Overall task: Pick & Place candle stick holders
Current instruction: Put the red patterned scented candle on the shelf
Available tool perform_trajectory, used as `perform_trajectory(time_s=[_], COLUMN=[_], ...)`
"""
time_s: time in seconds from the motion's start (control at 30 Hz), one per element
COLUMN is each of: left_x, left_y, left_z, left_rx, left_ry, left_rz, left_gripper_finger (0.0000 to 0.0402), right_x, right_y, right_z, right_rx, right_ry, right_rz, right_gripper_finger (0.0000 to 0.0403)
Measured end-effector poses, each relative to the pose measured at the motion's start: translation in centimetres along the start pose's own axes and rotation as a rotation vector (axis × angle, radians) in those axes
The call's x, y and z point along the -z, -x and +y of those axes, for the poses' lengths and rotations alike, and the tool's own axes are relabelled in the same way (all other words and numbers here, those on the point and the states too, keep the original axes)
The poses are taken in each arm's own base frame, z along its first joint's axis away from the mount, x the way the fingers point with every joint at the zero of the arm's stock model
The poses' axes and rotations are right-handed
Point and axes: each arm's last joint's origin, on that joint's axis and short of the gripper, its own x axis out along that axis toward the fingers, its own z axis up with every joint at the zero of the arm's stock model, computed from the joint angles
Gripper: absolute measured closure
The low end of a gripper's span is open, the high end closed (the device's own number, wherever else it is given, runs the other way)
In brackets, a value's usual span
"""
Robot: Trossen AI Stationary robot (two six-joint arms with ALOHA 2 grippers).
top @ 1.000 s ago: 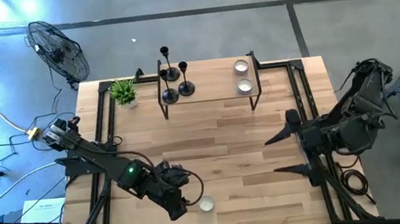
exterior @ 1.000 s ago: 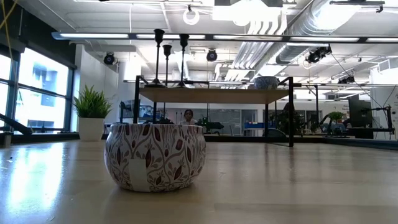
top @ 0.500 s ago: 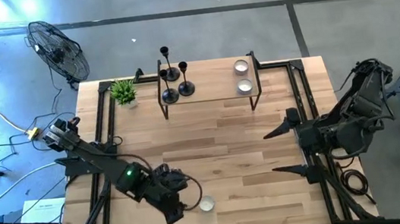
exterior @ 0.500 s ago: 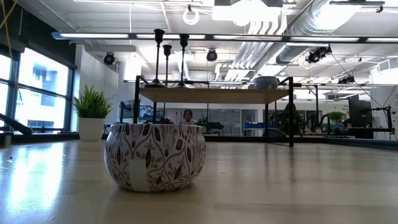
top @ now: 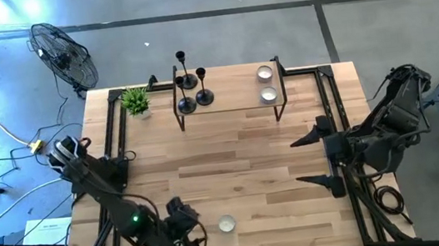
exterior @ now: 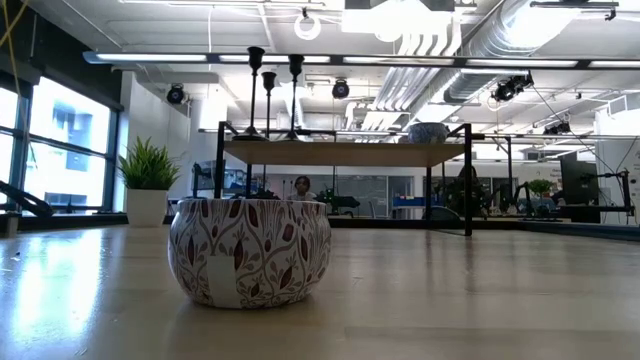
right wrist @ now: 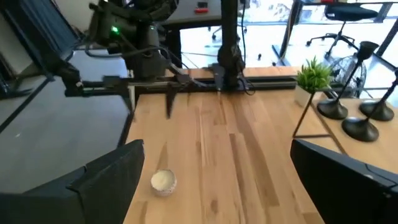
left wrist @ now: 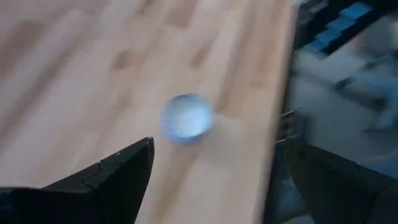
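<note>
Tealight cup (exterior: 249, 251) shows leaf pattern low; plain white overhead (top: 227, 224).

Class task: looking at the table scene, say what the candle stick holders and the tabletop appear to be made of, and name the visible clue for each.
Candle stick holders: probably metal with a matte black finish; the stems are very thin and uniformly dark. Tabletop: light wood with a smooth finish; plank seams and grain streaks show.

3 holders (top: 191, 83) on shelf (top: 233, 100) left, 2 cups (top: 266, 84) right; 3rd cup (top: 226, 224) near front edge.
</note>
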Motion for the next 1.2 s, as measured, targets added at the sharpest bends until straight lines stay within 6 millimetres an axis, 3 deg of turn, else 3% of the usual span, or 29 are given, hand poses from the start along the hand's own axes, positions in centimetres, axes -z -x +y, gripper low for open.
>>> perform_trajectory(time_s=[0.43,0.97,1.2], left_x=[3.3,5.4,6.9], left_y=[-6.0,-9.6,-11.6], left_z=[-1.1,-1.0,-0.6], left_rx=[0.045,-0.120,-0.168], left_ry=[0.055,-0.139,-0.173], left_rz=[0.120,-0.052,-0.047], left_gripper_finger=[0.0050,0.0050,0.0050], right_x=[0.3,0.4,0.1], right_y=[0.0,0.0,0.0], right_z=[0.3,0.4,0.4], right_rx=[-0.107,-0.158,-0.140], right_ry=[-0.005,-0.016,-0.029], right_rz=[0.067,0.090,0.059], right_gripper_finger=[0.0004,0.0004,0.0005])
